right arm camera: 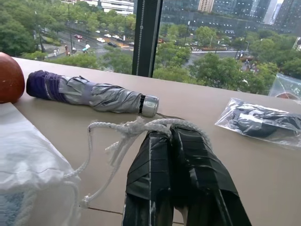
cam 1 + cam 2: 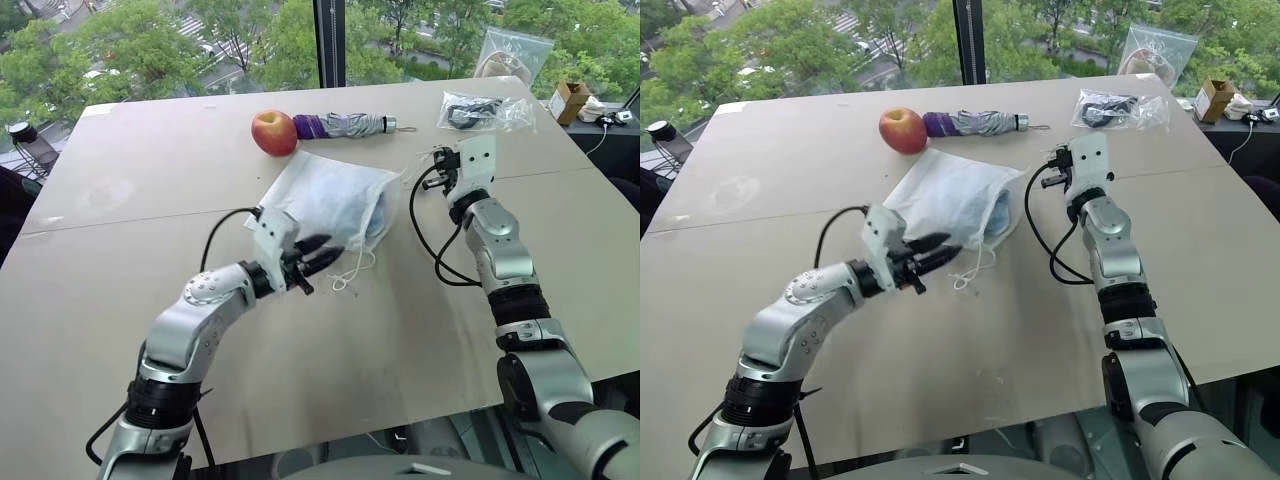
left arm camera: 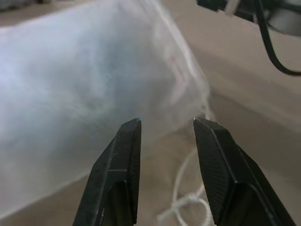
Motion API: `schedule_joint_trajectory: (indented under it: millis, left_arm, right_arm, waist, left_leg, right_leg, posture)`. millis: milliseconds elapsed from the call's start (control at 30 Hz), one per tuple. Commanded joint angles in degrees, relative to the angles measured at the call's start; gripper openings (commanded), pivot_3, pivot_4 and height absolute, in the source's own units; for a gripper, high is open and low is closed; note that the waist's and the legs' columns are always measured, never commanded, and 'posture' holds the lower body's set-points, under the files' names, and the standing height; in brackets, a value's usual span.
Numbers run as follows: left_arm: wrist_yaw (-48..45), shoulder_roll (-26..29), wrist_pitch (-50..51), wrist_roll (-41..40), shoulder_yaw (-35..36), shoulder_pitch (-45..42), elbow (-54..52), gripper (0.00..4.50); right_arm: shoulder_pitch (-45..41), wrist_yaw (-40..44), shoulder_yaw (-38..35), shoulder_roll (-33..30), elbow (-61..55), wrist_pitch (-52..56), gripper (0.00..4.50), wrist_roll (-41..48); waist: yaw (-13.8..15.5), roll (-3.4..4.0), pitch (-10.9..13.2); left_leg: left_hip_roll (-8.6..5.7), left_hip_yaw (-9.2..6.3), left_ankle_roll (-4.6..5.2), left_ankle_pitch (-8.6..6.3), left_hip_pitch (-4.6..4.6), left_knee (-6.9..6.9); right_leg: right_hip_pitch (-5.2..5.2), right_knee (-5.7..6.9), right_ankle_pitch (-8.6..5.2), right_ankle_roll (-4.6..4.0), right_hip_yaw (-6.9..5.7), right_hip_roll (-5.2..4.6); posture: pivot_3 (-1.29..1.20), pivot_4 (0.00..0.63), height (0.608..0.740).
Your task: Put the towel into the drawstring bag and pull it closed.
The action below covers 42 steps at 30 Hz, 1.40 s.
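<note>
White and semi-sheer, the drawstring bag (image 2: pixel 325 205) lies mid-desk (image 2: pixel 120 300), just below the apple (image 2: pixel 274 132) near the far edge, with what seems the light-blue towel (image 2: pixel 377 217) inside. The left gripper (image 2: pixel 322 257) hovers at its near corner, fingers (image 3: pixel 120 174) parted and empty. The right gripper (image 1: pixel 171 134) has its fingers clamped on the bag's cord (image 1: pixel 123 129).

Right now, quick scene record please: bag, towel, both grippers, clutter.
bag: white drawstring bag lying flat mid-table
towel: light-blue towel inside the bag, seen at its mouth
cord: one white drawstring pinched by the right gripper; another loose cord on the table by the left gripper
left gripper: open, at the bag's near edge, holding nothing
right gripper: shut on the drawstring
clutter: apple, folded umbrella, plastic bag behind
table: tan
</note>
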Motion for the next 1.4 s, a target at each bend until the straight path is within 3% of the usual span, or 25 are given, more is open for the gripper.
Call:
schedule_joint_trajectory:
  millis: [33,467,567,633,767,933,1100,1267,1400]
  left_arm:
    - [-1.9,0.3,-1.3,1.8,-2.4,-0.4,-0.9,1.76]
    - [-1.9,-3.4,-9.4,13.2,-10.1,-1.0,8.1,1.76]
    - [0.4,-5.1,-12.5,14.0,-7.8,0.5,8.2,0.95]
    - [2.1,-5.9,-14.1,14.5,-6.3,1.6,7.6,0.07]
    - [9.9,-5.2,-23.6,23.3,-4.4,4.4,6.8,0.02]
    - [25.3,-4.1,-33.3,36.9,1.5,7.2,5.8,0.02]
    - [42.5,-3.5,-33.2,47.0,13.7,4.4,4.6,0.02]
    - [50.4,-4.7,-26.5,46.5,24.2,1.2,8.3,0.02]
    - [55.2,-7.1,-20.4,42.0,33.1,-0.3,13.1,0.02]
  right_arm:
    - [-1.3,0.1,-0.3,-0.2,-2.3,-0.3,0.00,-0.1]
    - [-1.2,-0.3,-0.6,-0.3,-3.1,0.4,0.00,0.0]
    - [-1.1,-0.6,-0.8,-0.4,-3.4,0.5,0.00,0.0]
    - [-0.9,-0.8,-0.9,-0.4,-3.5,0.5,0.00,0.0]
    - [-1.1,-3.0,-1.9,-0.5,-3.0,-0.9,0.00,-0.5]
    - [-2.8,-10.2,-5.1,-1.6,-1.5,-5.0,0.00,-1.8]
    - [-4.6,-17.7,-8.7,-3.1,1.5,-9.1,0.00,-3.2]
    - [-6.3,-25.0,-13.2,-3.1,5.2,-9.2,0.00,-1.4]
    - [-7.5,-33.8,-21.3,-2.0,7.8,-5.7,0.00,5.5]
  waist:
    - [0.0,0.00,0.0]
    - [0.0,0.00,0.0]
    - [0.0,0.00,0.0]
    - [-0.1,0.00,0.0]
    - [0.0,0.00,0.0]
    - [0.1,0.01,0.0]
    - [0.1,0.01,0.0]
    - [0.1,0.01,0.0]
    - [-0.1,0.01,0.0]
  left_leg:
    - [0.00,0.00,0.00,0.00,0.01,0.00]
    - [0.01,0.01,0.00,0.00,0.02,0.00]
    - [0.01,0.02,0.00,0.00,0.02,0.00]
    - [0.02,0.03,0.00,0.00,0.01,0.00]
    - [0.02,0.01,0.00,0.00,0.02,0.00]
    - [0.03,-0.01,0.00,0.00,0.03,-0.01]
    - [0.01,-0.03,0.00,0.00,0.02,-0.01]
    - [0.00,0.01,0.01,0.00,0.02,-0.02]
    - [0.03,-0.02,0.01,0.00,0.02,-0.05]
  right_leg:
    - [0.00,0.00,0.00,0.00,0.00,0.01]
    - [0.00,0.01,0.00,0.00,0.01,0.02]
    - [0.00,0.00,0.00,0.00,0.02,0.01]
    - [-0.01,0.00,0.00,0.00,0.03,0.00]
    - [-0.01,0.02,0.00,0.00,0.01,0.00]
    - [-0.02,0.02,0.01,0.00,0.05,-0.06]
    - [-0.03,0.02,0.02,0.01,0.03,-0.16]
    - [-0.02,0.03,0.02,0.02,0.01,-0.19]
    - [-0.03,0.06,0.03,0.02,-0.01,-0.24]
  posture:
    - [0.00,0.150,0.740]
    - [0.00,0.150,0.740]
    - [0.00,0.150,0.740]
    - [0.00,0.150,0.740]
    - [0.00,0.150,0.740]
    - [0.00,0.150,0.740]
    - [0.00,0.150,0.740]
    - [0.00,0.150,0.740]
    - [0.00,0.150,0.740]
